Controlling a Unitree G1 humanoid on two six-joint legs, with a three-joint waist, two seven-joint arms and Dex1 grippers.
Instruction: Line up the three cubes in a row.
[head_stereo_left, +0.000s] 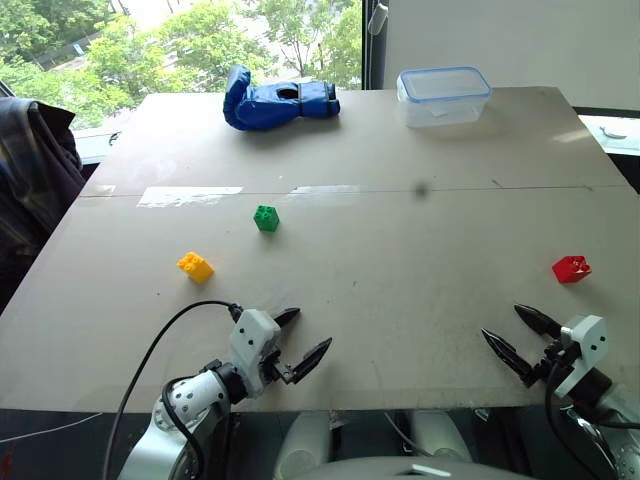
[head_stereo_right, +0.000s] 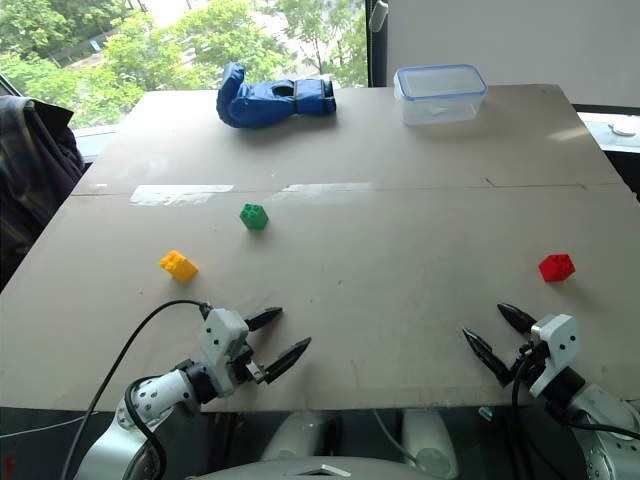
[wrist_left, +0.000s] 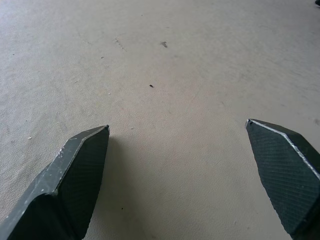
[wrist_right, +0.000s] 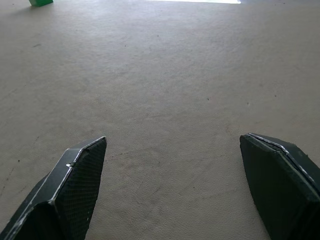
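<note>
Both hands, left hand (head_stereo_left: 306, 335) and right hand (head_stereo_left: 510, 335), hover wide open and empty at six o'clock. Nothing is lined up yet: yellow-orange brick (head_stereo_left: 195, 266) at nine, green brick (head_stereo_left: 266, 218) near centre, red brick (head_stereo_left: 571, 268) at three on the counter (head_stereo_left: 400, 270).

No readable text, label, brand, number or sign on anything in view.

A flat beige table (head_stereo_left: 400, 290) carries a yellow-orange cube (head_stereo_left: 195, 266) near its left edge, a green cube (head_stereo_left: 266, 217) further in, a red cube (head_stereo_left: 571, 268) near the right edge, with a blue glove (head_stereo_left: 275, 100) and clear plastic box (head_stereo_left: 443, 95) along the far edge
</note>
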